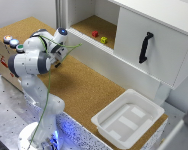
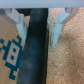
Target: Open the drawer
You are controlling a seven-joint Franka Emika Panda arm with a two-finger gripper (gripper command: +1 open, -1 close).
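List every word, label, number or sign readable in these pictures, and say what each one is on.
No text can be read in either view.
Red mark on the side of the cardboard box under the buttons: too small and blurred to read.
Blue printed pattern on the cardboard in the wrist view: a blocky graphic, no legible letters.
Cabinet, white tray and small blocks: no markings visible.

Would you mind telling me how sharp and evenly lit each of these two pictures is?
Exterior view: soft overall, evenly lit, with blue glow at the arm's base and faint glare on the white tray; the black handle stays readable. Wrist view: heavily blurred, the fingers smeared, with a dark band down the middle between cork and printed cardboard.
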